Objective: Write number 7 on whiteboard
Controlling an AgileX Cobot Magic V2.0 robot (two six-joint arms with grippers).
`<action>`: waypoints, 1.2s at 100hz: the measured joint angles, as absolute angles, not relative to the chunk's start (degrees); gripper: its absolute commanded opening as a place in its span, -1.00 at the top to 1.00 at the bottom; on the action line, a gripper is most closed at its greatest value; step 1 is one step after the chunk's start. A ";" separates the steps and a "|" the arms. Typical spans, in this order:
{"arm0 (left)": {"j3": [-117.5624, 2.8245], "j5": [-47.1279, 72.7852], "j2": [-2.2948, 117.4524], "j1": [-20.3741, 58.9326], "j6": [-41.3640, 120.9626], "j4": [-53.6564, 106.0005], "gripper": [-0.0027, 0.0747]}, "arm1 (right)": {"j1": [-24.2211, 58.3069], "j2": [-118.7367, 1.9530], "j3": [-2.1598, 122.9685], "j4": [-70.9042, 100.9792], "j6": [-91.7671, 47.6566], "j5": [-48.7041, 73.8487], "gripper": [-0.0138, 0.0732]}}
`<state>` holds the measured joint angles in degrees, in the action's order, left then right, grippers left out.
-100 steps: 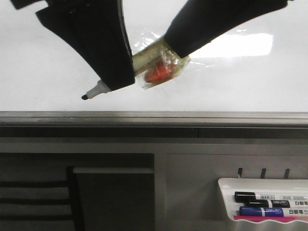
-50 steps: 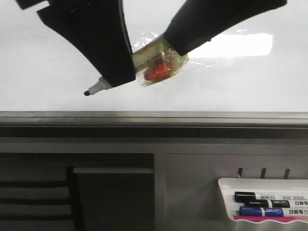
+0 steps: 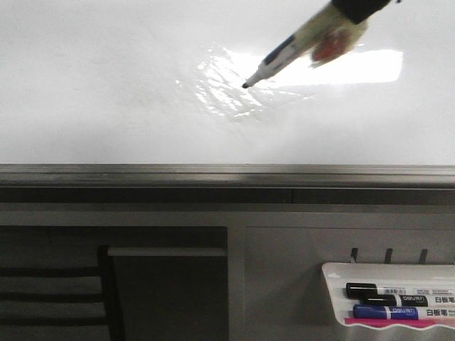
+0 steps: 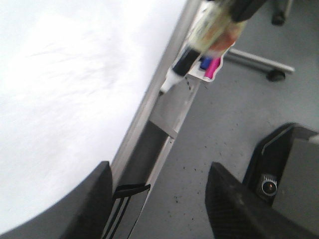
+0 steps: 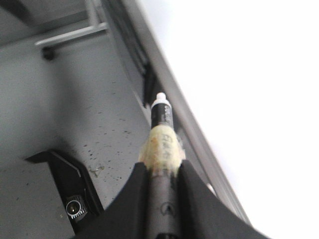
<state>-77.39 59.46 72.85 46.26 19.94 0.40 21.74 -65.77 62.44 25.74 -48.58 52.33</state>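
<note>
The whiteboard [image 3: 106, 85] fills the upper half of the front view, with a glare patch near its middle. My right gripper [image 3: 359, 6] enters at the top right, shut on a marker [image 3: 284, 53] wrapped in yellowish tape. The marker's dark tip points down-left, close to the board. In the right wrist view the right gripper [image 5: 160, 167] clamps the marker [image 5: 162, 119] beside the whiteboard [image 5: 249, 74]. My left gripper [image 4: 158, 172] is open and empty, off the whiteboard [image 4: 60, 99] edge, with the marker [image 4: 199, 45] far ahead. It is absent from the front view. The number 7 is not yet written.
The board's dark grey frame edge [image 3: 227, 174] runs across the front view. Below it, at the lower right, hangs a white marker tray [image 3: 334, 291] holding a black marker [image 3: 377, 290] and a blue marker [image 3: 384, 312]. Grey floor and a wheeled stand leg [image 4: 274, 74] lie beyond the board.
The left arm, which covered the marker's middle in the front view, has left that view. The right gripper has carried the marker up and to the right.
</note>
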 measured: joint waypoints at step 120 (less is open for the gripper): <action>-37.07 25.33 45.15 25.80 10.68 10.12 -0.07 | 16.67 -69.41 58.49 35.83 -32.82 37.53 0.81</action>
